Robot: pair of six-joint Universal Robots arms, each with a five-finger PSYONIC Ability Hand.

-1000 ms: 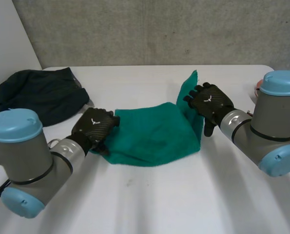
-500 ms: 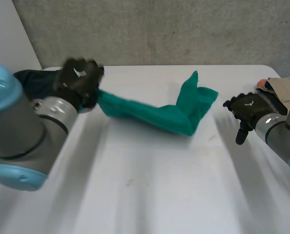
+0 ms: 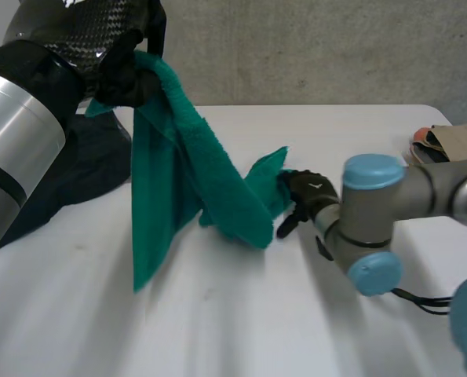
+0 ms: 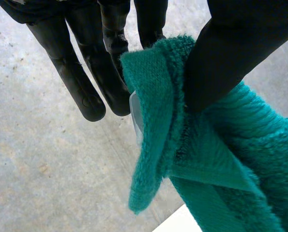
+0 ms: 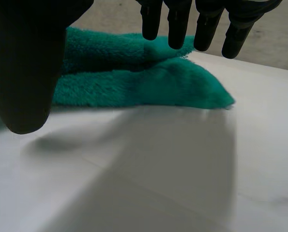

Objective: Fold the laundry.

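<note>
I see my left hand up high, thumb and fingers pinching the green towel by its top edge, towel hanging down to the white table (low end bunched there), my right hand just beside that end, fingers loose and straight

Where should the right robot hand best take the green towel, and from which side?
Take the free pointed corner of the green towel, lying on the white table at the fingertips of the right robot hand. Come in low from the robot's right, probably: the left robot hand pinches an upper edge high up, so the towel hangs down toward this side.
</note>
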